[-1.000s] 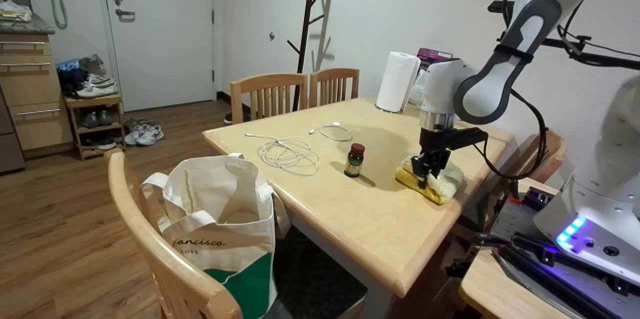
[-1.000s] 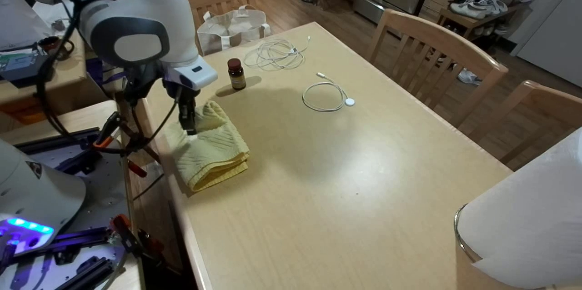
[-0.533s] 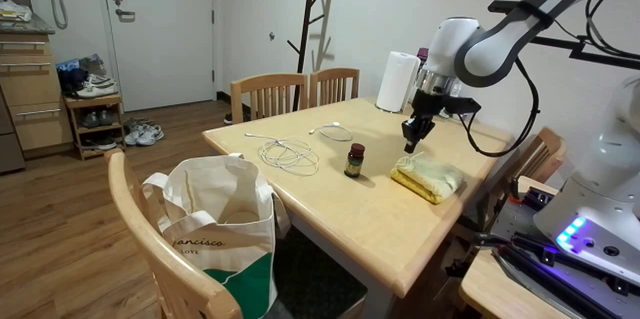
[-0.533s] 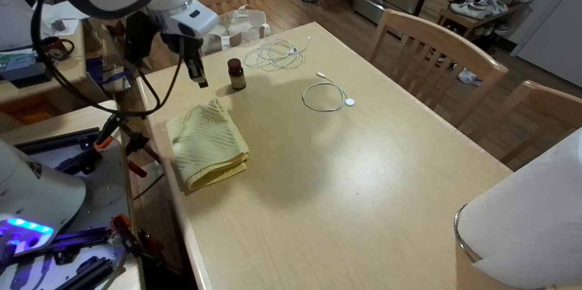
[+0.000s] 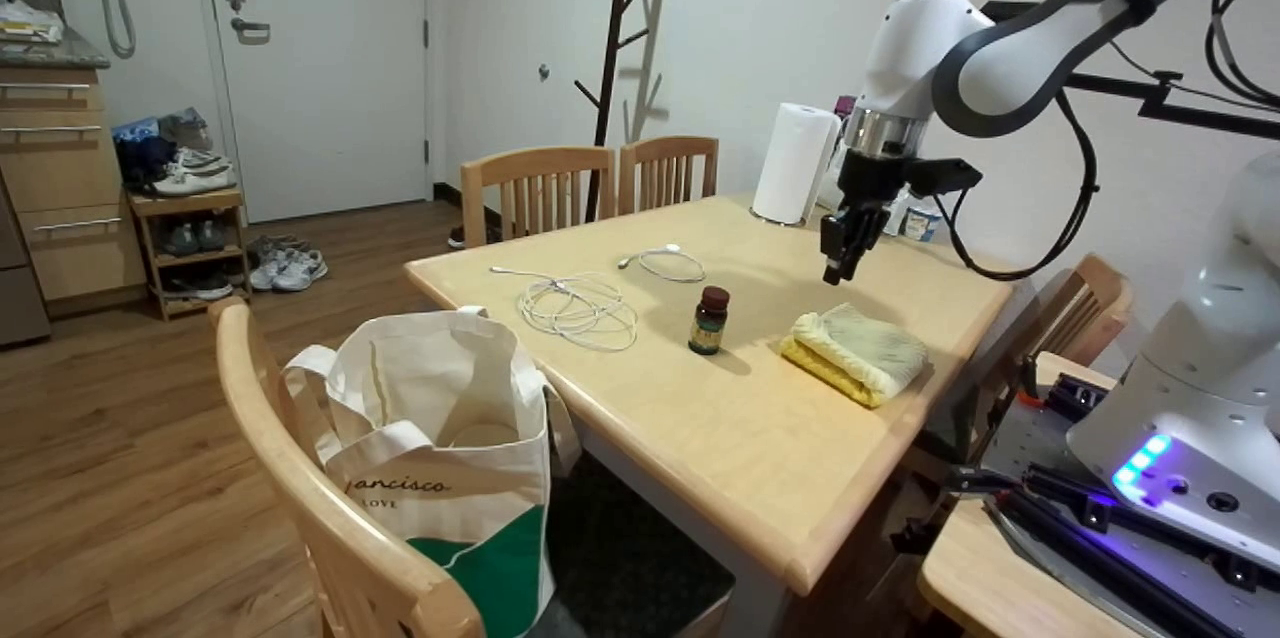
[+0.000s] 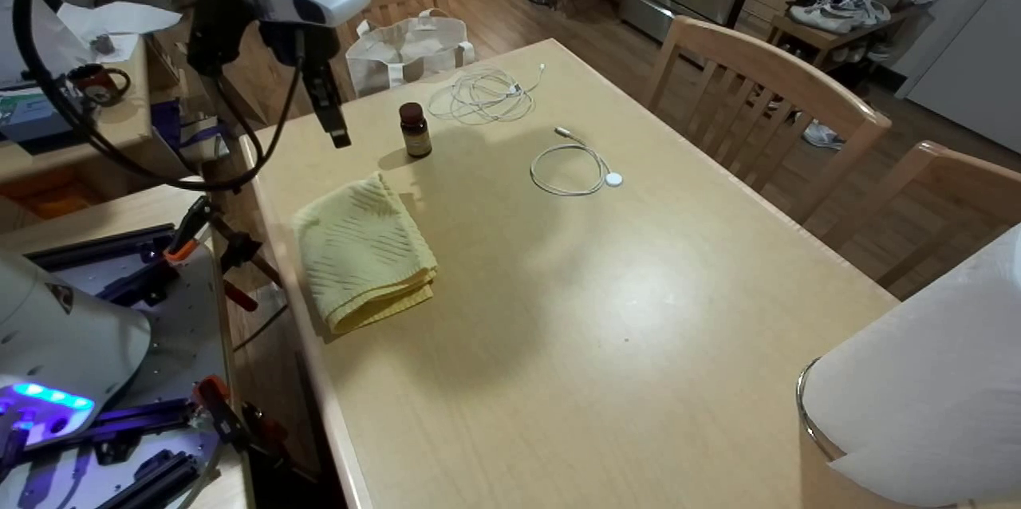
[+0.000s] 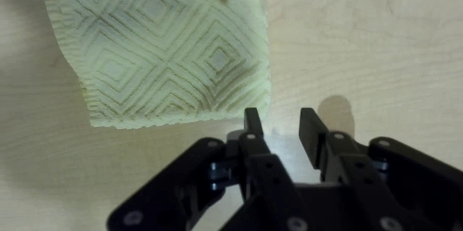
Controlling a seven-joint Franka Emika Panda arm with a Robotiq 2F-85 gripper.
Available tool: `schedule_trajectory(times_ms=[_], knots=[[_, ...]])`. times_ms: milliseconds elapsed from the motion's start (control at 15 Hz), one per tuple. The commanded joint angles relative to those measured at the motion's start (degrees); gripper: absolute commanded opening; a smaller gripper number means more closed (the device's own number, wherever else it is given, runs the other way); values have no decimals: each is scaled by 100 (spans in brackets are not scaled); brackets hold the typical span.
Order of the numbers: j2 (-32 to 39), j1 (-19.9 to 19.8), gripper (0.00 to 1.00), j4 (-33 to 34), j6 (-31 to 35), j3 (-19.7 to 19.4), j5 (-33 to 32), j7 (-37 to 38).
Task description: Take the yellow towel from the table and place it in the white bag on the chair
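The folded pale yellow towel (image 5: pixel 858 353) lies on the table near the robot's side, and it also shows in an exterior view (image 6: pixel 363 250). My gripper (image 5: pixel 838 276) hangs above the table, apart from the towel; it also shows in an exterior view (image 6: pixel 340 140). In the wrist view my gripper (image 7: pixel 279 115) is open with nothing between its fingers, and the towel (image 7: pixel 162 42) lies ahead and to the left. The white bag (image 5: pixel 440 463) with a green patch stands open on the chair (image 5: pixel 365 540); its top also shows in an exterior view (image 6: pixel 411 54).
A brown bottle with a dark red cap (image 5: pixel 706 326) stands between towel and bag. A coiled white cable (image 5: pixel 575 313) and a shorter cable (image 6: pixel 570 191) lie beyond it. A paper towel roll (image 5: pixel 795 163) stands at the table's far side. Wooden chairs (image 6: pixel 766 86) line another edge.
My gripper was down at the towel, then rose off it and drew back slightly, higher above the table. The towel stays on the table with its top slightly reshaped.
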Motion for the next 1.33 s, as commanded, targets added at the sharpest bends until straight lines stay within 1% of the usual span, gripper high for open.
schedule_trajectory(times_ms=[0,67,133,200,267,333,400,467,667,800,867,933,1200,1267], knots=[[397,-116,66,260,-335,297,-474,565],[511,-122,72,306,-382,339,-606,719],[657,-165,80,375,-425,398,-903,1089],[844,-138,85,461,-484,381,-992,1174],[1022,-124,93,549,-547,382,-1183,1415],[1207,-78,98,649,-586,353,-1291,1557],[1387,-51,99,752,-669,317,-1524,1846],[1560,8,100,873,-778,262,-1614,1968],[2089,170,100,1166,-993,103,-1671,2167],[2360,239,100,1239,-1005,11,-1449,2080],[2467,255,100,1288,-1095,-16,-1267,1976],[2530,236,100,1259,-1034,-27,-1035,1789],[2837,207,100,1304,-1032,-149,-522,1744],[2899,187,75,1325,-1001,-190,-423,1714]])
